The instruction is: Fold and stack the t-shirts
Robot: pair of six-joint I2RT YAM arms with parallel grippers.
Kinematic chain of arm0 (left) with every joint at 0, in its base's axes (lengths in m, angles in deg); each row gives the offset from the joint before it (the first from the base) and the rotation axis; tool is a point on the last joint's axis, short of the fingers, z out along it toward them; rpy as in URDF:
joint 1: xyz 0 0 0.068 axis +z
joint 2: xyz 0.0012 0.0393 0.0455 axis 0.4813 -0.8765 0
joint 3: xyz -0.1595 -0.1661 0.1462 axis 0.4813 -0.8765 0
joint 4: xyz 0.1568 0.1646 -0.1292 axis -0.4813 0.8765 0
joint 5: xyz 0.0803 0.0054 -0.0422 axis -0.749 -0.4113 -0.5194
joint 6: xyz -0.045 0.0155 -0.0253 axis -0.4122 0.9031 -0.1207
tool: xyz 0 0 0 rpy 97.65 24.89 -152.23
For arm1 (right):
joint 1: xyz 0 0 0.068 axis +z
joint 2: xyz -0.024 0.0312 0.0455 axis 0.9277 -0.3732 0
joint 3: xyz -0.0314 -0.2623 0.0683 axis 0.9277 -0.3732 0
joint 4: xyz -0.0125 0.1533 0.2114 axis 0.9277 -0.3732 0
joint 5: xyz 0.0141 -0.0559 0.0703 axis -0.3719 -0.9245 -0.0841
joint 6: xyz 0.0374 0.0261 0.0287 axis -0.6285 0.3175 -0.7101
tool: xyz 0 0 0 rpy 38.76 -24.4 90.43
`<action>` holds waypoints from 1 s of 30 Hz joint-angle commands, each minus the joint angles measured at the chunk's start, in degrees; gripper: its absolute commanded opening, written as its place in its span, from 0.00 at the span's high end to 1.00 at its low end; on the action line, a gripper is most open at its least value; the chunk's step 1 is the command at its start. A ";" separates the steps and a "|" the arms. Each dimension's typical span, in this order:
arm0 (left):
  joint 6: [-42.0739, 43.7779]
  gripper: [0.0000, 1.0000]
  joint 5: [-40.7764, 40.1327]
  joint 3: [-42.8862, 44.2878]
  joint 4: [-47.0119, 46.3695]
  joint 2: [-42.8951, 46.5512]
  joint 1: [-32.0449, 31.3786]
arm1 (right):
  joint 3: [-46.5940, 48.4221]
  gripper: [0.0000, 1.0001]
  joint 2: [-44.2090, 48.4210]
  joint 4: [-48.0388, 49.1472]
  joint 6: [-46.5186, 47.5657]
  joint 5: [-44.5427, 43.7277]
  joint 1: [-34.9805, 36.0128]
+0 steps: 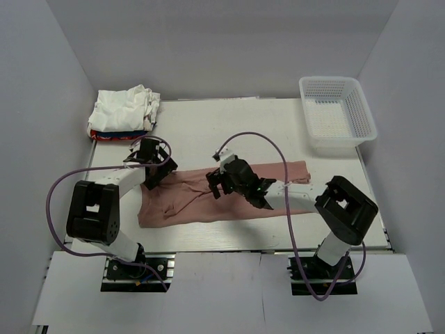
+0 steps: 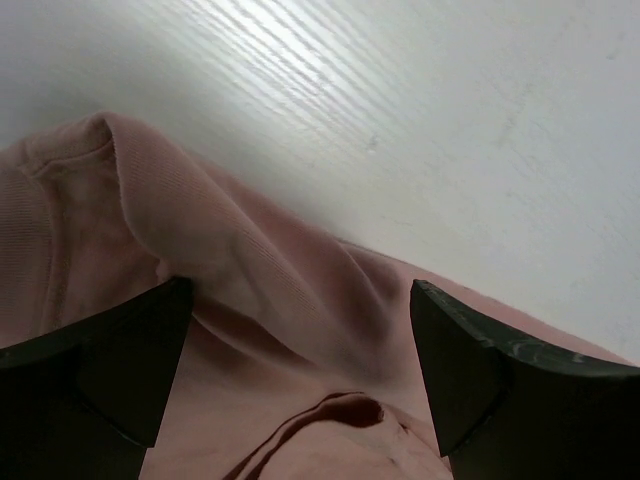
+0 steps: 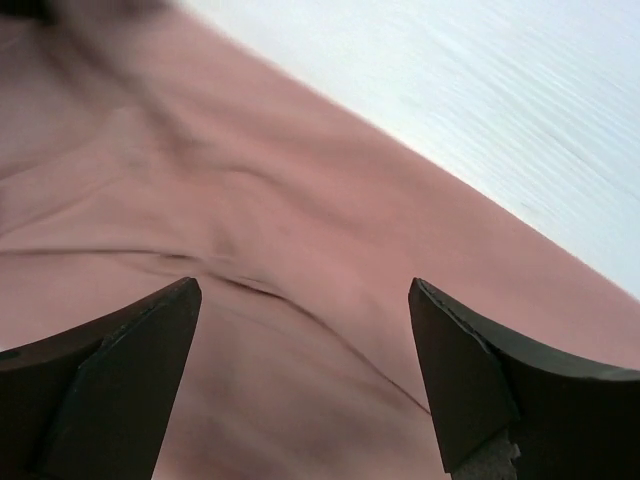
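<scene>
The dusty-pink t-shirt (image 1: 201, 198) lies folded into a long strip across the front of the table; its print is hidden. My left gripper (image 1: 157, 169) is open right above the shirt's left upper corner; in the left wrist view (image 2: 300, 340) a raised pink fold (image 2: 250, 270) lies between its fingers. My right gripper (image 1: 217, 184) is open over the middle of the strip, and the right wrist view (image 3: 300, 350) shows flat pink cloth (image 3: 300, 230) between its fingers. A pile of white shirts (image 1: 125, 110) lies on a red one (image 1: 111, 137) at the back left.
A white plastic lattice basket (image 1: 337, 111) stands at the back right. Bare white table (image 1: 229, 129) lies between the pile and the basket. Grey walls close in the left, right and back sides. Purple cables loop off both arms.
</scene>
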 commanded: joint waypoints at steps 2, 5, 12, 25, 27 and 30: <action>0.05 0.00 -8.76 4.64 14.22 4.55 -1.09 | -4.46 0.10 6.04 -0.99 -12.85 -11.03 -6.90; 1.63 0.00 -5.69 4.65 14.95 10.62 -1.61 | -6.58 0.10 8.16 -3.88 -17.00 -10.33 -13.24; 5.68 0.00 14.93 -4.30 5.13 16.17 -5.30 | -6.93 0.10 6.59 -12.85 -22.98 -6.11 -28.61; 6.20 0.00 3.29 16.13 4.13 -19.74 -9.62 | -9.29 0.10 1.20 -16.63 -25.70 5.58 -33.30; 6.72 0.00 1.00 23.16 6.41 -25.98 -9.10 | -13.33 0.10 6.71 -16.72 -28.15 7.16 -31.54; 9.35 0.00 0.99 40.46 8.18 -40.30 -9.09 | -18.77 0.10 12.61 -18.56 -28.44 10.05 -27.34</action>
